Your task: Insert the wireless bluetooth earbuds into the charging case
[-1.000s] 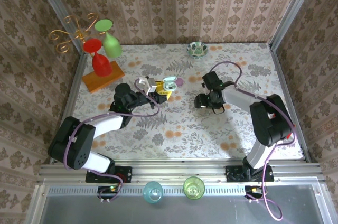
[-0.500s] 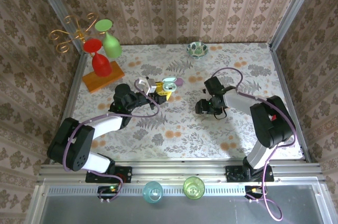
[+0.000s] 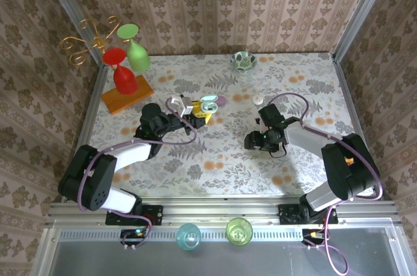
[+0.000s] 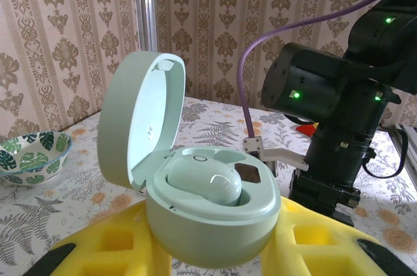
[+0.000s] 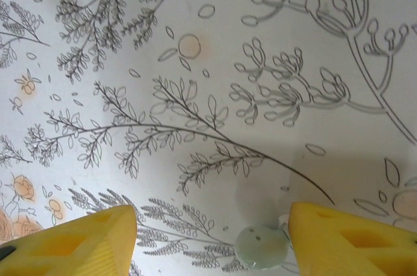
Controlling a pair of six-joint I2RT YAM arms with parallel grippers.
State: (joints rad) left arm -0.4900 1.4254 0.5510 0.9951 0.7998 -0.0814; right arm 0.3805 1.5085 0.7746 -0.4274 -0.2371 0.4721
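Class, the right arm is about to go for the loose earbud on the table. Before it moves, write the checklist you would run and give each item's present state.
1. The lid of the case is open: ok, it stands up.
2. The left gripper is shut on the case: ok.
3. The seated earbud is in its socket: ok.
4. There is a free socket for a second one: cannot tell.
5. The right gripper is open: ok, its fingers are apart over the table.
6. The loose earbud is centred between those fingers: not ok, it lies close to one finger.
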